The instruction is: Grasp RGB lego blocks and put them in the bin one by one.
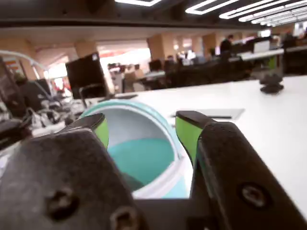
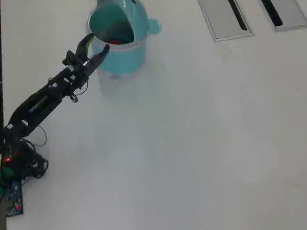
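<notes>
My fingers (image 1: 141, 132) spread and empty at the mouth of the teal bin (image 1: 158, 189).
Wrist view: green-padded fingers gape, nothing between them, the bin's opening just beyond; I'd pull back level so no tip clips the pale rim. Overhead view: my fingers (image 2: 97, 43) sit at the bin's (image 2: 123, 57) rim; something red (image 2: 115, 40) shows inside, likely the red block; no blocks on the counter (image 2: 203, 150).
</notes>
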